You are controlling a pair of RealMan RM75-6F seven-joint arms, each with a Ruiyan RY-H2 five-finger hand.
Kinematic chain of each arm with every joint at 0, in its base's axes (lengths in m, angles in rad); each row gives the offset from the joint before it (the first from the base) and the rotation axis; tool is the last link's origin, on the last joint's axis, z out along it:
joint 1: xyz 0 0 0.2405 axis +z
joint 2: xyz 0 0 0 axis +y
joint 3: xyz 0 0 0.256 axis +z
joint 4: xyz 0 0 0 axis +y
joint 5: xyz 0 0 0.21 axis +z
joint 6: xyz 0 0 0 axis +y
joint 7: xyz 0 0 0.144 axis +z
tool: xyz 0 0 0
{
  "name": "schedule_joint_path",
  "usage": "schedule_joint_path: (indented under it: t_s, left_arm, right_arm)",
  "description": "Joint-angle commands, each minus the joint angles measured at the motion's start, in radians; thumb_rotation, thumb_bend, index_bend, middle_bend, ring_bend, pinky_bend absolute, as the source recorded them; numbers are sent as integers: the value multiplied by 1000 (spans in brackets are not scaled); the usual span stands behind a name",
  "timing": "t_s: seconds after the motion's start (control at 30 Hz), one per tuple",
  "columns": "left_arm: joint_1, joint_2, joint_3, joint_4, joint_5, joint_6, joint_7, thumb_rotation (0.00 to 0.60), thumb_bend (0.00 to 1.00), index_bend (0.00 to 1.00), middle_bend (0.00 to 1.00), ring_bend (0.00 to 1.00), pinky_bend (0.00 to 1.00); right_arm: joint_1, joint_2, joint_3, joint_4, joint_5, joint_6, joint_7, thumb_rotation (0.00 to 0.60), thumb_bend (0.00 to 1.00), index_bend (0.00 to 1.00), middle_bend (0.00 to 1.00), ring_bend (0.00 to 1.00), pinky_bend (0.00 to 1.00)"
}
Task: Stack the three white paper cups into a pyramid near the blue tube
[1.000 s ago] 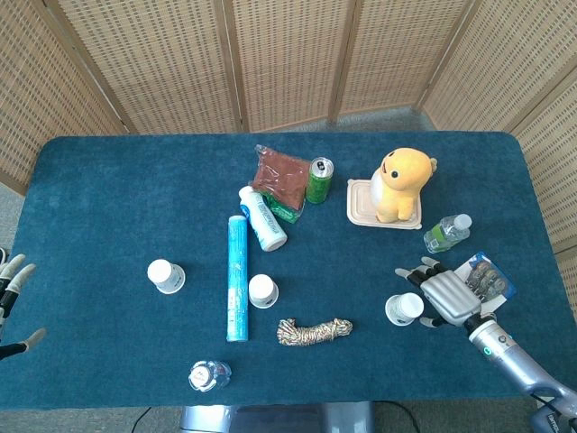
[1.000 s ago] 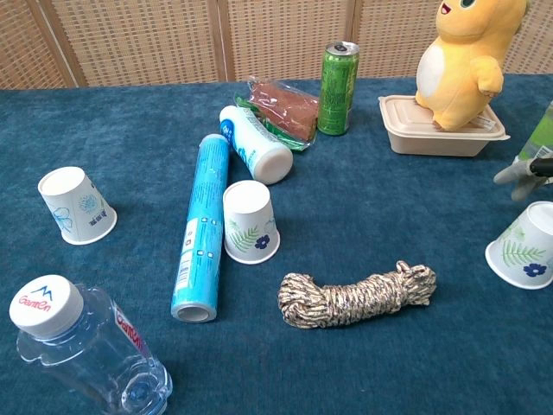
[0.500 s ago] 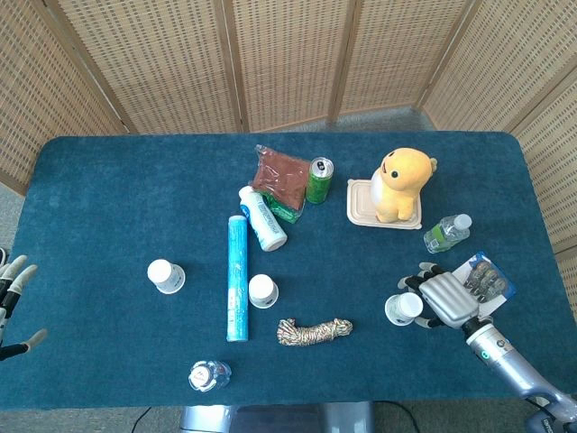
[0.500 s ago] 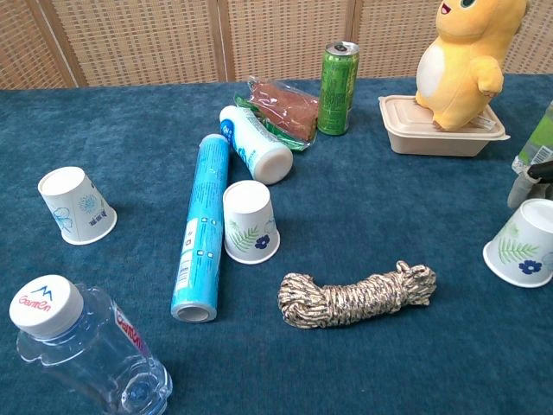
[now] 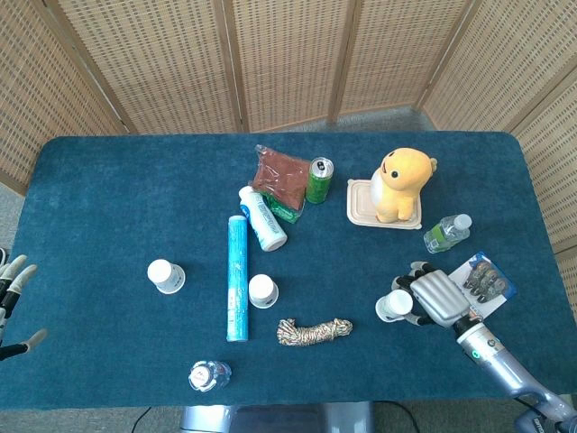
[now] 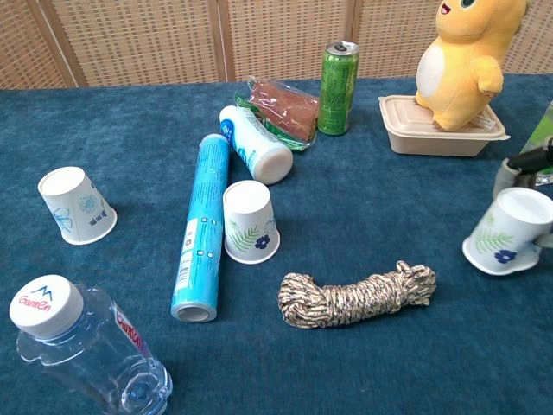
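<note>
A table covered in dark blue cloth (image 5: 108, 180) is seen from above and from chest height. A blue tube (image 5: 237, 278) lies flat near the middle of it and is taken here as the landmark.

Three white paper cups are set upside down on the cloth. One cup (image 5: 263, 290) stands just to the right of the tube, close to its lower half. A second cup (image 5: 166, 275) stands to the left of the tube, well apart from it. The third cup (image 5: 393, 306) is far to the right of the tube and is tilted in the chest view, its rim partly lifted off the cloth. This cup is gripped by the right hand (image 5: 439, 299), whose fingers (image 6: 511, 170) are curled around its far side.

The left hand (image 5: 13, 287) is seen only at the frame edge, far to the left of the tube, with its fingers spread and nothing held.

A coil of rope (image 5: 314, 331) lies below and to the right of the tube. A clear water bottle (image 5: 209, 374) lies near the tube's lower end. A white bottle (image 5: 262, 218) lies at the tube's upper end, with a brown packet (image 5: 280, 173) and a green can (image 5: 319, 180) beyond it. Farther right of the tube, a yellow plush toy (image 5: 400, 182) sits on a beige lidded box (image 5: 360, 205).
</note>
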Motion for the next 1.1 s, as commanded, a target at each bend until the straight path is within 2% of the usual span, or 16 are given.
schedule_joint_path:
  t_s: [0.03,0.3,0.6,1.1]
  left_arm:
    - [0,-1,1,0,2,0,3,600,221,0,0,0,0]
    - [3,0,0,1,-4,3,-1,600,222,0,0,0,0]
    - [7,0,0,3,-3,9,-4,600,222,0,0,0,0]
    - [3,0,-2,12,-6,1,-14,600,222,0,0,0,0]
  right_arm:
    - [26,-1,33,-55,16,-19,-34,600,330,412,535,400,251]
    - [86,-61,106,-146,90,-96,-127,600,325,412,535,400,249]
    - [140,-173,174,-178,202,-166,-257,600,326,412,535,400,251]
    - [204,-297,244,-209,391,-214,-459,600,313,411,534,400,250]
